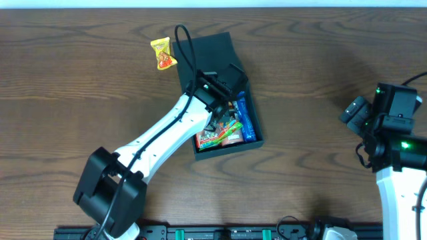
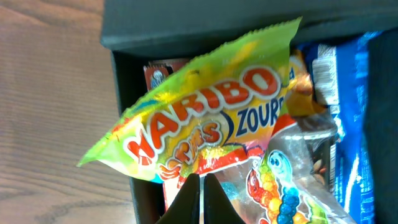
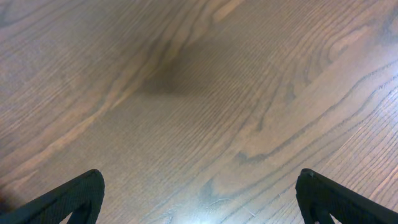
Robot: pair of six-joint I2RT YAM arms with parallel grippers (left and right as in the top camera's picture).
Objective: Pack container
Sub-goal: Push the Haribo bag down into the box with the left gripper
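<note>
Dark brown wood-grain table, overhead view. The dark green container stands directly on the wood, its flap lid open on the far side. A yellow snack packet lies on the bare wood just beside the left edge of the container's open lid, at its far corner. Well to the container's right, a soft shadow crosses the grain.

Left arm stretches diagonally forward, left gripper pinching a bag; right gripper hangs, fingers spread wide.
</note>
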